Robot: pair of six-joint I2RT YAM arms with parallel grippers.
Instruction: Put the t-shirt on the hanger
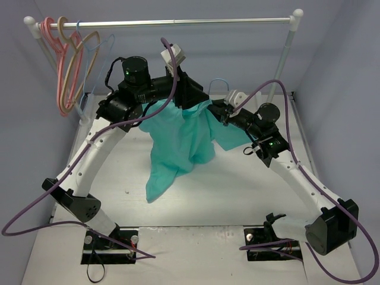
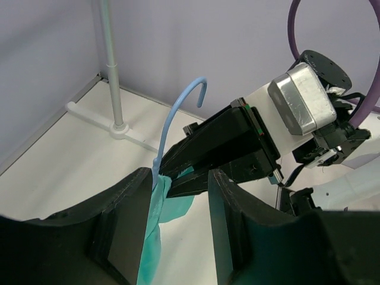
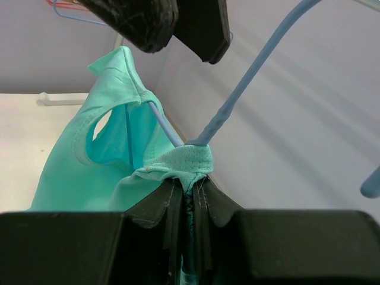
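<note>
Right end effector [image 3: 191, 189] pinches the t-shirt [image 1: 178, 148] edge and the hanger [image 3: 249, 80] wire together; left end effector [image 2: 178, 205] stands half-wide, nothing in its gap. Shirt hangs midair above the counter [image 1: 237, 196], clear of its edges

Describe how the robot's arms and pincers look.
Both arms have white tubular links, the left arm and the right arm alike, with black joint housings. A purple cable loops along each arm. The left pincer and right pincer are black and angular.
</note>
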